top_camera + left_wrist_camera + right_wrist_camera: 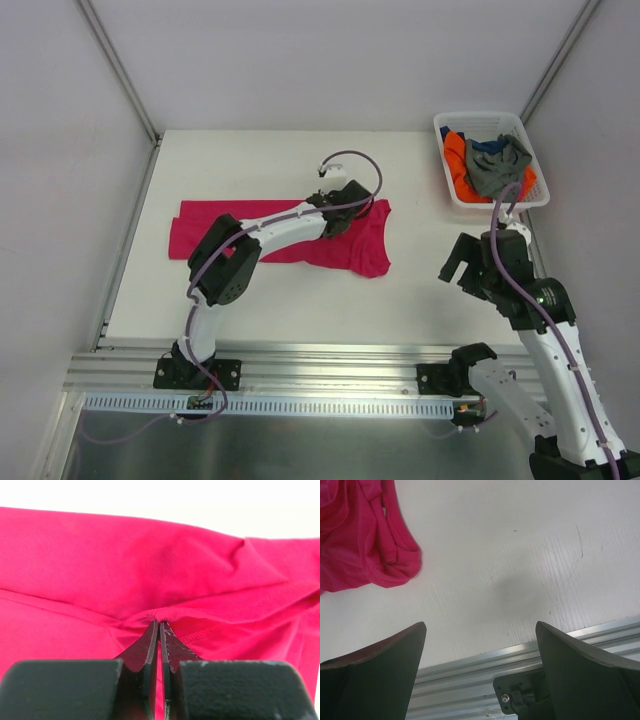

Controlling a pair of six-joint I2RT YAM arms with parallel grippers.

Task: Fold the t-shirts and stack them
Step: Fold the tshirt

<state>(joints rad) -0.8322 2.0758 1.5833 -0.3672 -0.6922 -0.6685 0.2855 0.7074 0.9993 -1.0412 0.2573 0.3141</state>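
Note:
The magenta-pink t-shirt (280, 236) lies spread across the middle of the white table, partly folded. My left gripper (337, 224) is over its right part and is shut on a pinch of the pink cloth (160, 614). The shirt fills the left wrist view (125, 565). Its bunched right corner shows in the right wrist view (365, 545). My right gripper (452, 266) is open and empty, hanging above the bare table near the front right. The grey (497, 165), orange (457, 160) and dark blue (488, 145) t-shirts lie crumpled in the basket.
A white plastic basket (478, 122) stands at the back right corner of the table. An aluminium rail (330, 362) runs along the table's near edge and shows in the right wrist view (480, 670). Grey walls enclose the table on three sides.

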